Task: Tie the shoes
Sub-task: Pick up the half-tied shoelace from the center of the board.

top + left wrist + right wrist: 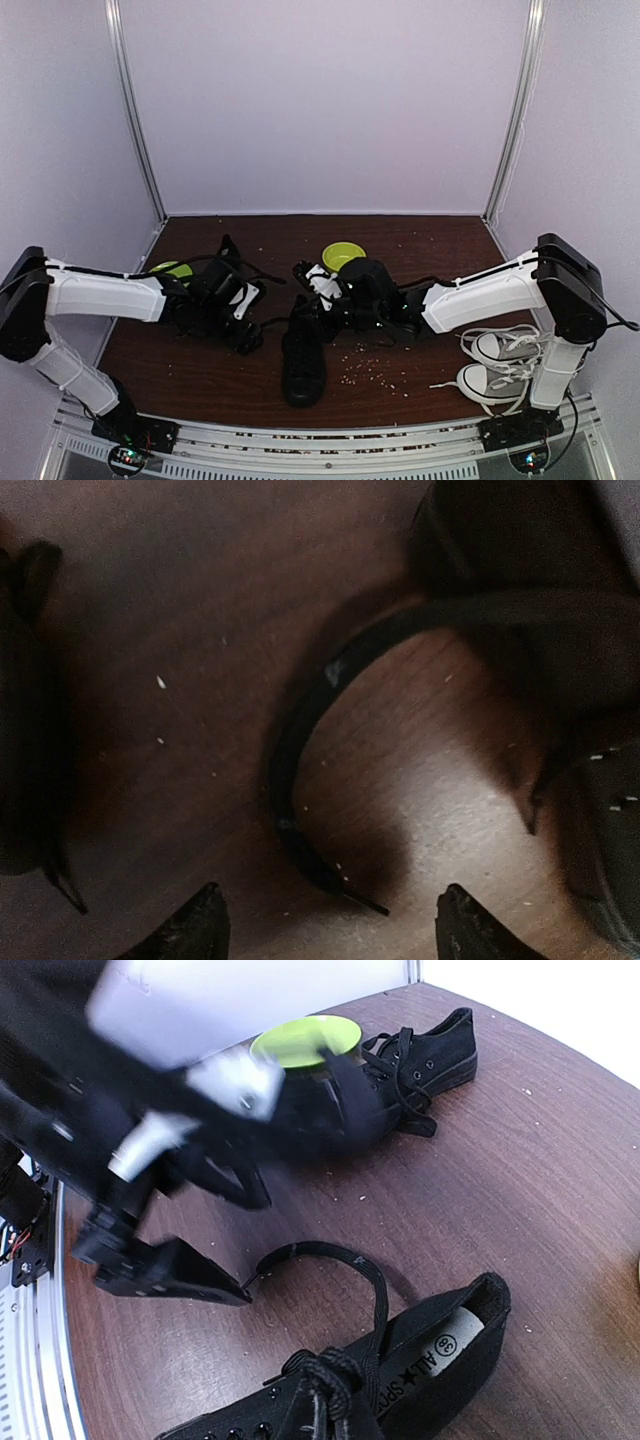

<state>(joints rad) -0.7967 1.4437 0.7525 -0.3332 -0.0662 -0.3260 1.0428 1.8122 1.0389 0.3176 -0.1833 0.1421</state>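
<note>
A dark brown wooden table [200,370] is seen, closed in on 3 sides by pale walls [320,100], w/ metal posts [135,120] in the back corners. A green bowl [344,256] is placed approx. at the centre back; a 2nd green bowl [172,268] at the left is only partly seen. A pair of grey-and-white sneakers [488,381], white laces loose, is laid at the near right corner. Small pale crumbs [365,372] are scattered near the middle. A metal rail [320,440] is fixed along the near edge.

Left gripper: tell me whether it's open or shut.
Open. On the left gripper the two fingertips stand wide apart in its wrist view, with bare table and the tip of a black lace between them, nothing clamped.
</note>
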